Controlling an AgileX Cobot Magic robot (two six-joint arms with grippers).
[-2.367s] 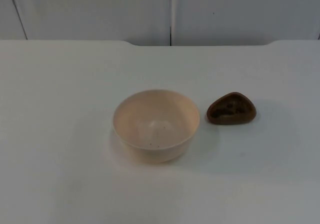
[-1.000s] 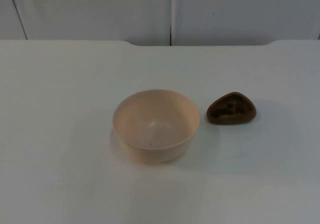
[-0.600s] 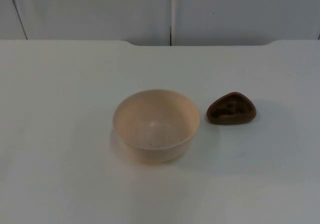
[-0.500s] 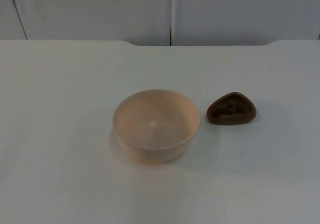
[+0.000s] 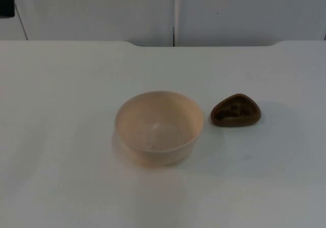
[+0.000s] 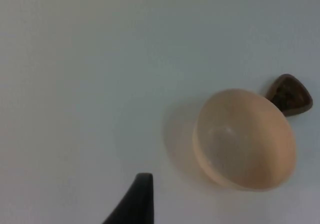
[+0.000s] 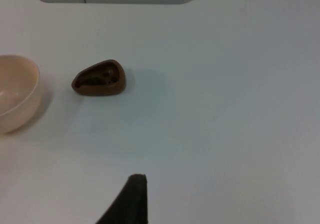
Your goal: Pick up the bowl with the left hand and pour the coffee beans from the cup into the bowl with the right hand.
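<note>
A cream bowl (image 5: 159, 127) sits upright on the white table (image 5: 61, 136), its inside bare apart from a few dark specks. Just beside the bowl, apart from it, stands the small brown cup (image 5: 236, 110) holding dark coffee beans (image 7: 99, 79). Beyond the bowl rises the grey partition wall (image 5: 102, 11). How the jaws of either arm stand cannot be told.
</note>
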